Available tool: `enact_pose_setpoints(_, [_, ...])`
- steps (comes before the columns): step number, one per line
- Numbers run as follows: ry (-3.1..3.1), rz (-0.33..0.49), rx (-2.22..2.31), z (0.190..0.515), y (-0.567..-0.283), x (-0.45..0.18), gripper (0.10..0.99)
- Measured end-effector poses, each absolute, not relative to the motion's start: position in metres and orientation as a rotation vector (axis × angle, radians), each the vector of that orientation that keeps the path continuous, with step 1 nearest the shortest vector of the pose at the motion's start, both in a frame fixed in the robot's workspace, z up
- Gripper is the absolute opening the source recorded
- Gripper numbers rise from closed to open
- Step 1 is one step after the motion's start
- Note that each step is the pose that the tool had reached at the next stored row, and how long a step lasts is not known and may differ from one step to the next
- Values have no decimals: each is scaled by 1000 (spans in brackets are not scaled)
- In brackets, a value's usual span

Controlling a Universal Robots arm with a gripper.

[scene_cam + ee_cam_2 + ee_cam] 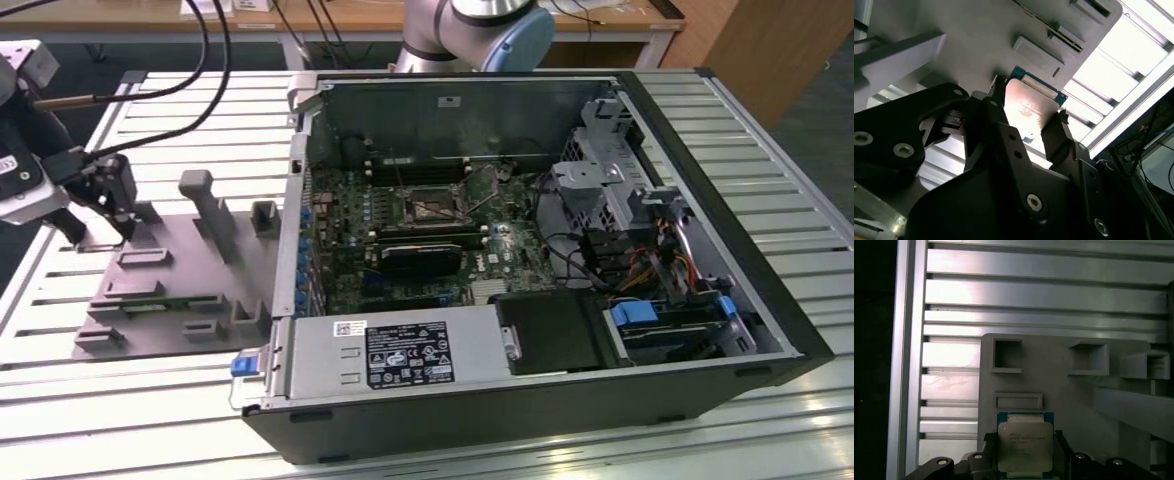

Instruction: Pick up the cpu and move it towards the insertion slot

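Note:
The cpu [1025, 439] is a small square chip with a silvery top and a thin greenish rim. It sits between the black fingers of my gripper [1024, 460] in both wrist views. In the second wrist view the fingers [999, 100] press against two opposite edges of the cpu [1029, 102]. In the exterior view my gripper [96, 235] hangs over the far left end of the grey fixture plate [174, 290]. The chip no longer rests on the plate. The insertion slot [430, 205], a square socket with a metal frame, lies inside the open computer case, near the middle of the exterior view.
The open computer case [747, 290] lies on a slatted aluminium table [174, 110]. Its upright metal side wall [296, 180] stands between the plate and the motherboard. Tall posts [200, 200] rise from the plate. A power supply [387, 350] and drive bays [654, 320] fill the case's near end.

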State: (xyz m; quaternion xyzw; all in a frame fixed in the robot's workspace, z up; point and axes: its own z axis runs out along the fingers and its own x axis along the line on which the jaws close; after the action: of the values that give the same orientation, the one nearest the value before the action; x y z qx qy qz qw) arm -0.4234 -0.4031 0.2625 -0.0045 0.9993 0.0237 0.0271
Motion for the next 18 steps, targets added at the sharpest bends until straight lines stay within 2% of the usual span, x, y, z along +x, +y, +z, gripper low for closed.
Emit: enact_pose_setpoints(18, [3068,73,-15,317,-401,-423,533])
